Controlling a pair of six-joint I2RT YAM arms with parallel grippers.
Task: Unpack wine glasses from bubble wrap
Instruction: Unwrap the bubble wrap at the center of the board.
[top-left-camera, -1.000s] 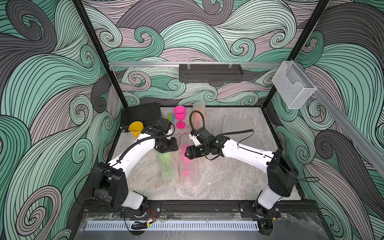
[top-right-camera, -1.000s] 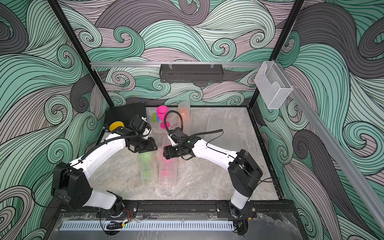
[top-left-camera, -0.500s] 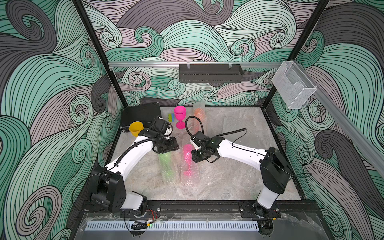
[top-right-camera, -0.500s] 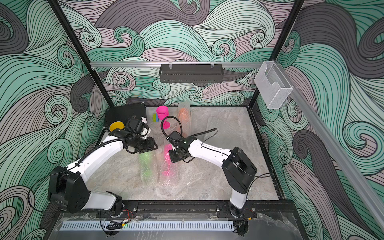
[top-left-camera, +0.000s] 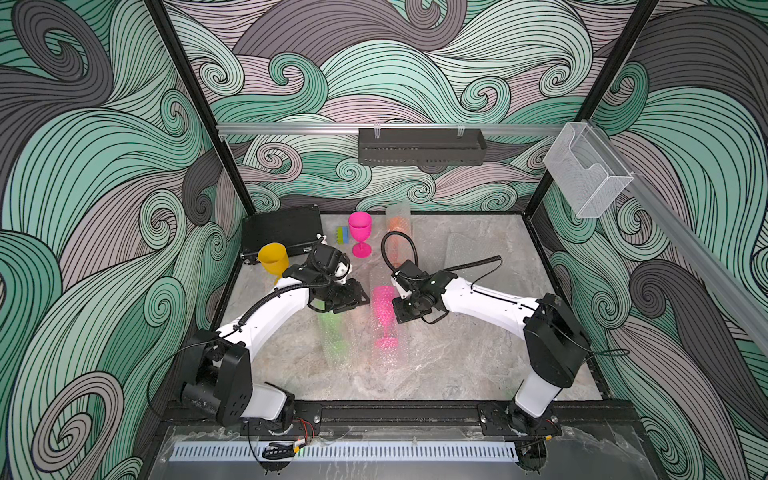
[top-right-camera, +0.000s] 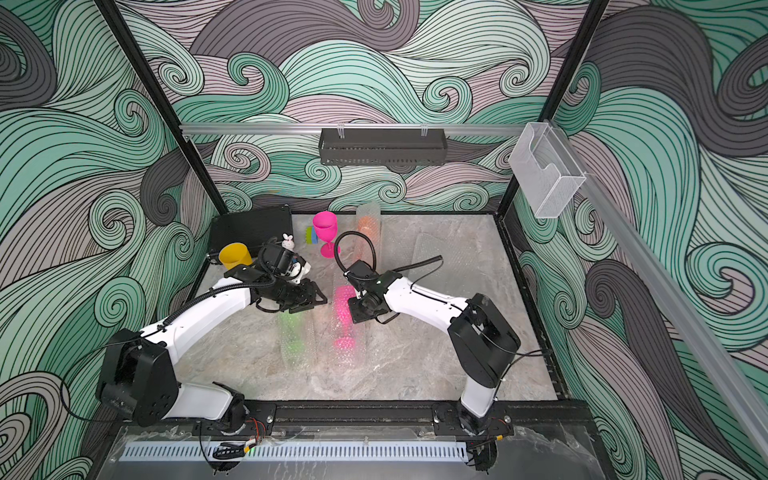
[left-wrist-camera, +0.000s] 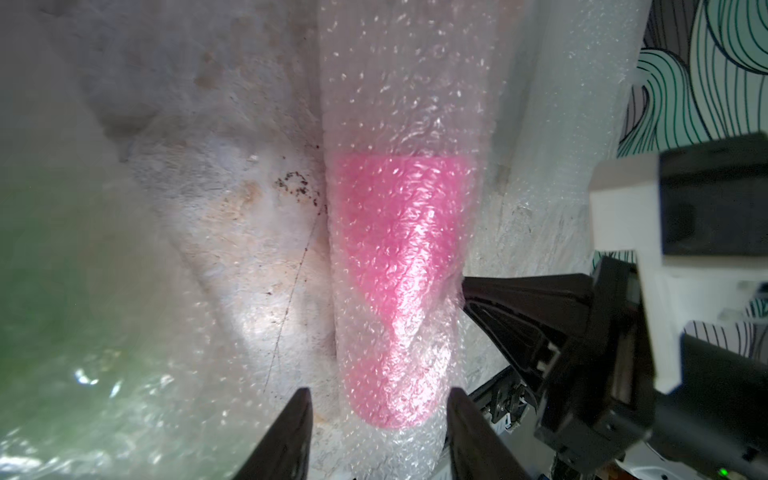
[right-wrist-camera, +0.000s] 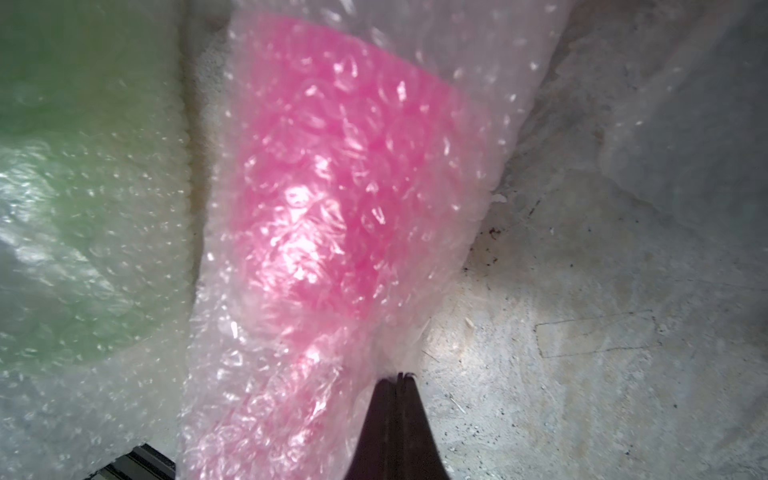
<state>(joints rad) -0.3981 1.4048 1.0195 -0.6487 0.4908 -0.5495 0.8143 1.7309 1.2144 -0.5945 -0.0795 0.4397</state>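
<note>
Front of table: bare grey marbled tabletop (top-left-camera: 457, 365), nothing on it.
Wrapped pink glass: hot pink plastic goblet (top-left-camera: 382, 305) lying on its side mid-table inside a clear dimpled bubble-wrap tube (top-left-camera: 388, 359), foot toward the front.
Wrapped green glass: lime green plastic goblet (top-left-camera: 332, 332) in its own clear tube, just beside the pink one on the left arm's side.
Right gripper (right-wrist-camera: 398, 380): clamped flat on a gathered fold of the pink tube's wrap beside the bowl; it pinches only film, not the goblet.
Left gripper (left-wrist-camera: 378, 399): fingers parted and gripping nothing, framing the pink tube in its wrist view; whether they touch it I cannot tell.
Handling, wrap: probably light, soft and slick; a loose edge or fold is the place to pinch.
Handling, goblet: likely light, stiff and free to roll; the stem or bowl should be steadied while the film peels away.
Unwrapped: yellow plastic goblet (top-left-camera: 273, 258) at the left, second hot pink goblet (top-left-camera: 360, 228) upright at the back.
Far back: orange goblet in a bubble-wrap tube (top-left-camera: 398, 224) lying on its side; flattened bubble-wrap sheet (top-left-camera: 461, 245) nearby.
</note>
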